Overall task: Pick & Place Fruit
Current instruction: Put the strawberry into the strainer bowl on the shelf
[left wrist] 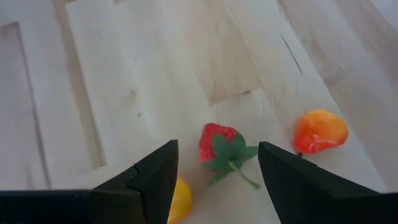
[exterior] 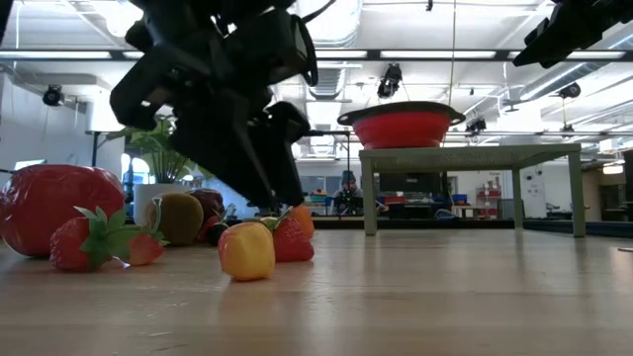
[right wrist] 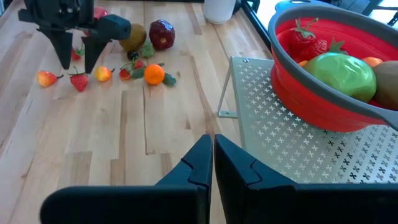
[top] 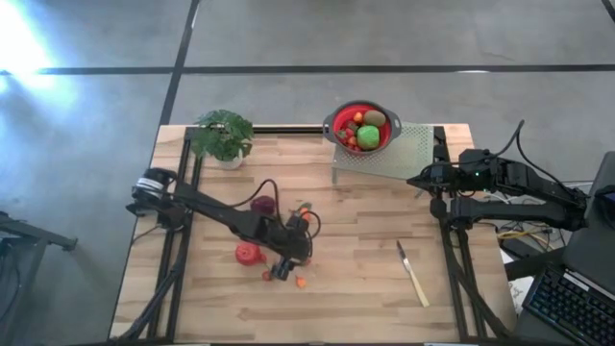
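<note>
Red bowl (top: 362, 128) part-filled; loose fruit (right wrist: 153, 74) left on desk (top: 365, 250); left pincer (left wrist: 214, 171) spread over strawberry (left wrist: 219, 146); right pincer (right wrist: 212, 158) pressed together.

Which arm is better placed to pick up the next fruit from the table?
Left. Its open gripper hangs right over a strawberry; the right gripper waits shut by the colander, far from the loose fruit.
</note>
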### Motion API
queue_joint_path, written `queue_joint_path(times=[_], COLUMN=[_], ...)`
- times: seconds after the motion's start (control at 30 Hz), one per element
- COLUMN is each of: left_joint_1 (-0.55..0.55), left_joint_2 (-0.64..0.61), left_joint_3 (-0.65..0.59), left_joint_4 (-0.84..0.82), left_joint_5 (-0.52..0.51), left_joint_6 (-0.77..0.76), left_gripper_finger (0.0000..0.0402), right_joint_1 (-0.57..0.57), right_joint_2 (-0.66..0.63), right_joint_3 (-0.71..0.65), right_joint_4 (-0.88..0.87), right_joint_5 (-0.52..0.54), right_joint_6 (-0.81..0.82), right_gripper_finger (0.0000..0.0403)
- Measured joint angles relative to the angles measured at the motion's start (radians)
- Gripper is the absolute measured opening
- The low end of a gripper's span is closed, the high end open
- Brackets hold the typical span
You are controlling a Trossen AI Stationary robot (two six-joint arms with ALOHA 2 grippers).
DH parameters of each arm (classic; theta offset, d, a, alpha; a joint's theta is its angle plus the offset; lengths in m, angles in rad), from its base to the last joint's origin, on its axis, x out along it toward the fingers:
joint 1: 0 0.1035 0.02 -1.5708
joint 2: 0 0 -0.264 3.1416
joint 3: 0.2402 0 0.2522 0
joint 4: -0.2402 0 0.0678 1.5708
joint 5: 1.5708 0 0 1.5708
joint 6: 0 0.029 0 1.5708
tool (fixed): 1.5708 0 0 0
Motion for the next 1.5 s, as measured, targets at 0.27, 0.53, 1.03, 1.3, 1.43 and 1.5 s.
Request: queue_joint_path(times=[0.27,0.53,1.03,1.3,1.43,1.5], left_joint_1=[0.000,-0.001,-0.001,-0.001,-0.001,-0.001], left_joint_2=[0.042,0.064,0.094,0.092,0.092,0.092], left_joint_3=[0.000,0.000,0.000,0.001,0.003,0.007], left_joint_4=[0.009,0.047,0.054,0.059,0.057,0.057], left_joint_5=[0.010,0.011,0.036,0.036,0.035,0.035], left_joint_6=[0.000,-0.001,0.016,0.016,0.005,0.000], left_gripper_finger=[0.0227,0.0227,0.0166,0.0123,0.0107,0.0098], right_joint_1=[0.000,0.000,0.000,0.000,0.000,0.000], right_joint_2=[0.000,0.000,0.000,0.000,0.000,0.000], right_joint_3=[0.000,0.000,0.000,0.000,0.000,0.000], right_joint_4=[0.000,0.000,0.000,0.000,0.000,0.000], right_joint_5=[0.000,0.000,0.000,0.000,0.000,0.000], right_joint_6=[0.000,0.000,0.000,0.000,0.000,0.000], right_gripper_finger=[0.0013,0.0013,0.0013,0.0013,0.0013,0.0013])
